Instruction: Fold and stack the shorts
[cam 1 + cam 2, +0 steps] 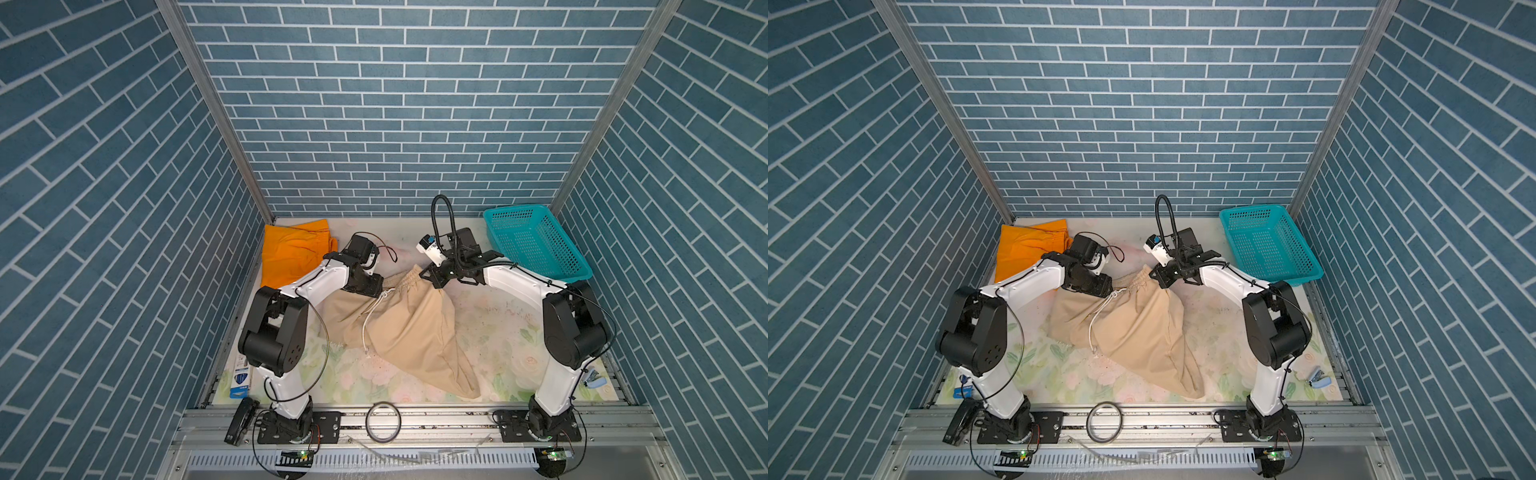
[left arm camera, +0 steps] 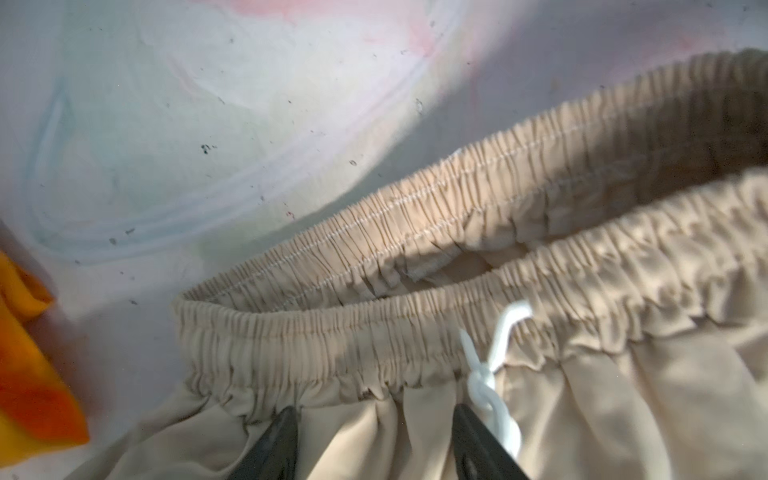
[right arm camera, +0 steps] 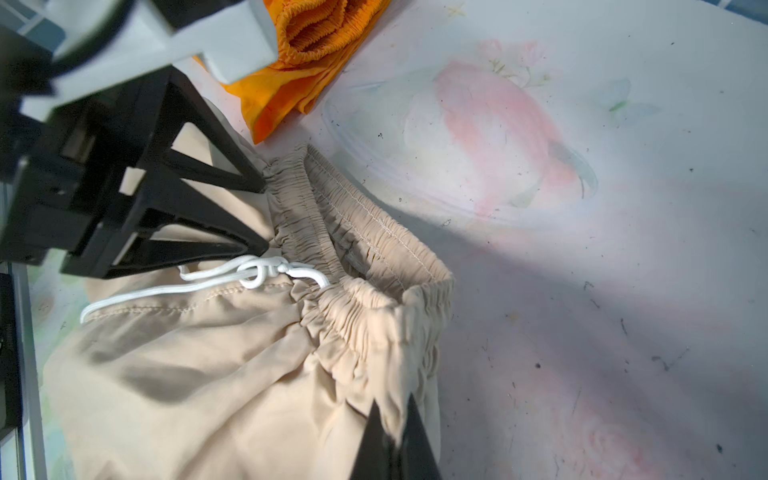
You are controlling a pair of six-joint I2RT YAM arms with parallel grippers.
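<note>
Floral mat: beige shorts under left gripper

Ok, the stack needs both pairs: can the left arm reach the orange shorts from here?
Probably yes: the orange shorts lie uncovered close beside the left gripper, whose jaws stand open at the beige shorts.

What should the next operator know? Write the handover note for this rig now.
Left gripper: open, tips against the waistband of the beige shorts, beside the drawstring knot.
Right gripper: shut on the beige shorts near the other waistband end.
Orange shorts: far left corner of the table, apparently folded, nothing touching them.
Done: orange pair seemingly folded.
Left: flatten and fold the rumpled beige pair, then stack the two.
</note>
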